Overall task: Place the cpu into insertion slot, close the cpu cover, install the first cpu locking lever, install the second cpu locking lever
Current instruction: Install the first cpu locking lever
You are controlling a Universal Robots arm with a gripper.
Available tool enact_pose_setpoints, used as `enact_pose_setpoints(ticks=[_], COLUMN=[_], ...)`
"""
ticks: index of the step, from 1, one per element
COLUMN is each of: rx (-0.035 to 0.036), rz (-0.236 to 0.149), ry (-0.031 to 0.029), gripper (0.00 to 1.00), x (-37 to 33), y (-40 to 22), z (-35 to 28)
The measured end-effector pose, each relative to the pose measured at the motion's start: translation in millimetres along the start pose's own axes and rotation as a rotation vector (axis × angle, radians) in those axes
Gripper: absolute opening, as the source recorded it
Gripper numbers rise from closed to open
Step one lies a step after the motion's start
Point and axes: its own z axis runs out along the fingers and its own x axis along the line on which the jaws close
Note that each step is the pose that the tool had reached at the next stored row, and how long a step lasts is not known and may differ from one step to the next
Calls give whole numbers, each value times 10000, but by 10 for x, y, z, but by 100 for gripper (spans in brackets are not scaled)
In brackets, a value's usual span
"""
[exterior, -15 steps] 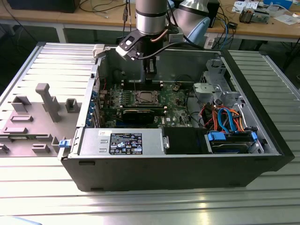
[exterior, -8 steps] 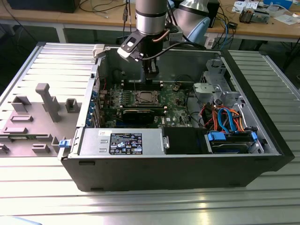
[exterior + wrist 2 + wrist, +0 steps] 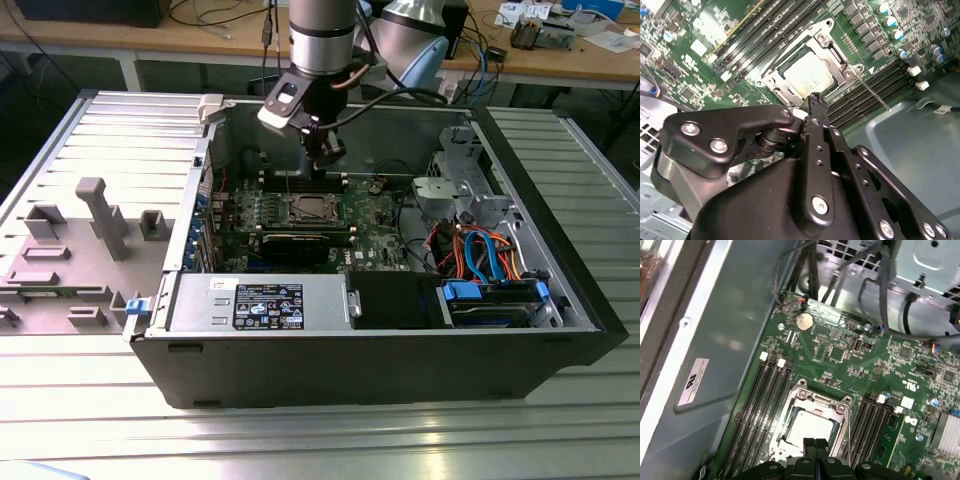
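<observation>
A black, open-sided computer case (image 3: 350,365) lies flat on a ribbed, silvery metal table (image 3: 300,440). A pale grey plastic fixture with upright posts (image 3: 100,215) sits on the table at the exterior view's left. Behind the table, wooden workbenches (image 3: 560,60) carry loose cables and small items. Inside the case are a silver power-supply box with a dark label (image 3: 265,303) along the near wall and a bundle of blue and orange cables (image 3: 480,250) toward the exterior view's right. The black gripper (image 3: 328,152) hangs over the green motherboard (image 3: 840,355) near the case's far wall. In the first wrist view its two fingertips (image 3: 810,444) are pressed together with nothing between them. The small square cpu with its silver-grey top (image 3: 807,429) sits in the insertion slot (image 3: 800,384), just beneath the fingertips. The thin silver cpu cover frame (image 3: 816,401) lies flat around it. In the second wrist view a slim metal rod (image 3: 872,92) runs from one socket corner across the long black memory slots (image 3: 865,95).
</observation>
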Motion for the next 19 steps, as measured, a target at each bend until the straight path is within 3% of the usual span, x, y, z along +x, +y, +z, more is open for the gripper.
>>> enact_pose_setpoints(ticks=[3,6,18,19], rx=[-10,-28,-72,-79], rz=[-445,-1181,-2969,-3247], ry=[12,33,82,90], gripper=[11,11,11,11], x=[0,0,0,0], y=[0,0,0,0], z=[1,2,4,4])
